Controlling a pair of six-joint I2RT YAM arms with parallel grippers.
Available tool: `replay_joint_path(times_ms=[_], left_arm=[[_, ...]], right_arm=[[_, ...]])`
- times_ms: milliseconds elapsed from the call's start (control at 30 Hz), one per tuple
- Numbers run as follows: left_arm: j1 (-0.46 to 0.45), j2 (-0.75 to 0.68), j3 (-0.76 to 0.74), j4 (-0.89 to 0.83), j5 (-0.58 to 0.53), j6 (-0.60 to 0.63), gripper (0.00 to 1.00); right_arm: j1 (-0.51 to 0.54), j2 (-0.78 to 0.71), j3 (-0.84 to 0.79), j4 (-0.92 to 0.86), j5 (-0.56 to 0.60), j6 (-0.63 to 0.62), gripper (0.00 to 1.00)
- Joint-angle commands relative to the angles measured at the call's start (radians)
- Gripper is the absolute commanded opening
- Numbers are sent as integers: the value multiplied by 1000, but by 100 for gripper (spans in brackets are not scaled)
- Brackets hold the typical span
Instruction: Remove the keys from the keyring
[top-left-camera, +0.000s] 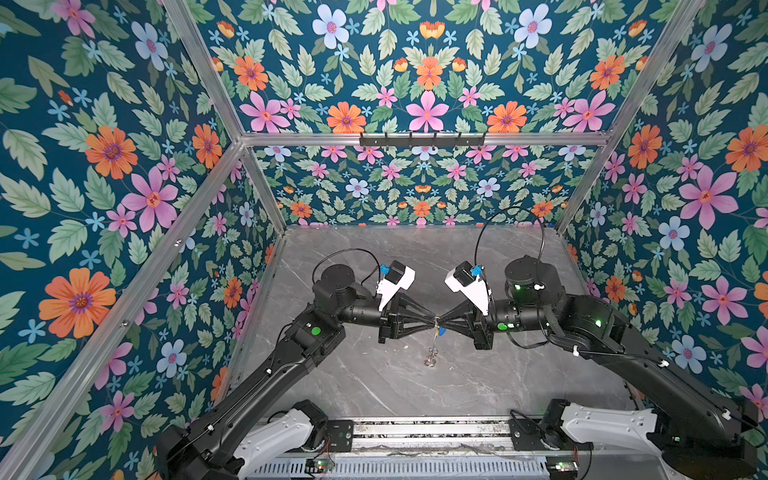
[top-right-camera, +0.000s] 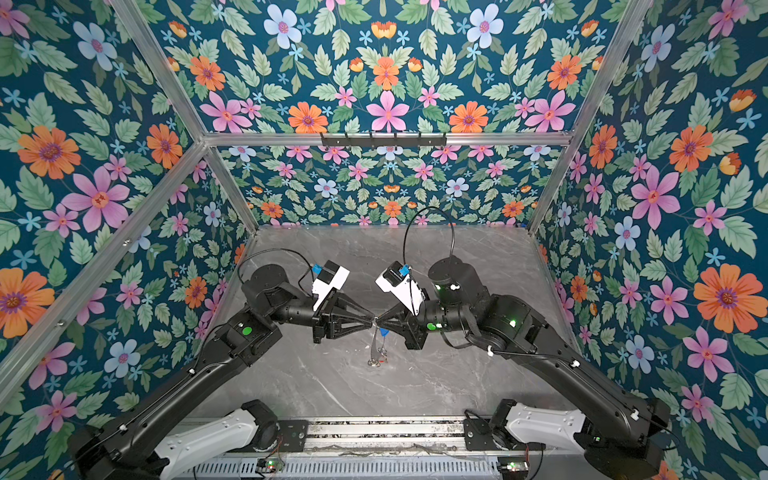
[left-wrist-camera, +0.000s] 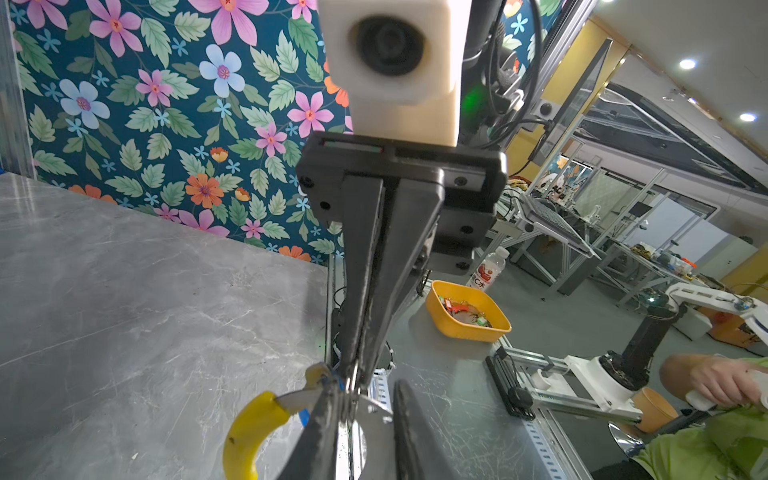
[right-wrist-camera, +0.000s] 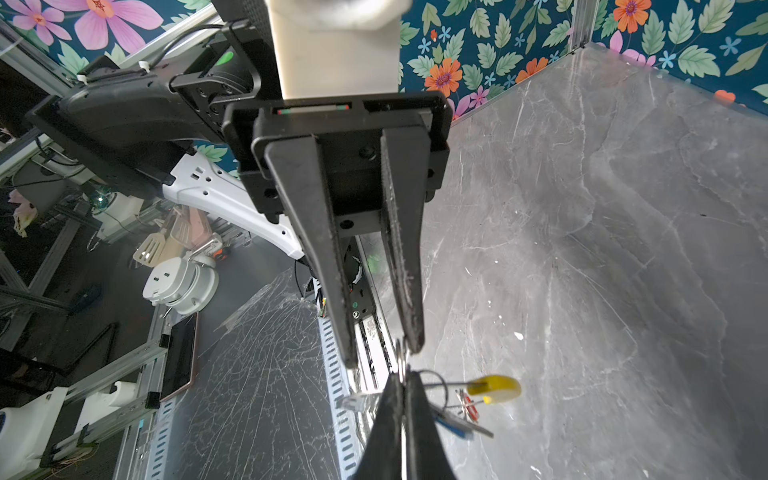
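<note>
The right gripper (right-wrist-camera: 402, 376) is clenching its jaws tight on a small silvery split ring (right-wrist-camera: 401, 359) of the keyring (top-left-camera: 433, 345). The keyring is hanging straight below the place where both grippers are meeting tip to tip, over the grey table (top-left-camera: 374, 270). The left gripper (right-wrist-camera: 383, 355) is facing it with jaws standing apart (one fingertip (right-wrist-camera: 415, 345) is just beside the split ring, the other is clear of it). The yellow arc (right-wrist-camera: 494, 386) and the keys (right-wrist-camera: 478, 431), with a blue tag (right-wrist-camera: 451, 424) and a red tag (right-wrist-camera: 467, 404), are dangling just under the right gripper's tip.
</note>
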Motion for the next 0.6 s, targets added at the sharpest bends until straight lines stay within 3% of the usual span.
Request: replay_joint_path(times_ms=[0, 200, 567], left_arm=[[-1, 3, 8, 0, 28, 15, 24], [0, 7, 9, -6, 26, 18, 14], [-14, 11, 8, -15, -5, 46, 5]], right_arm=[[1, 15, 21, -9, 46, -7, 0], [1, 33, 33, -29, 79, -10, 0], [1, 32, 25, 12, 42, 8, 0]])
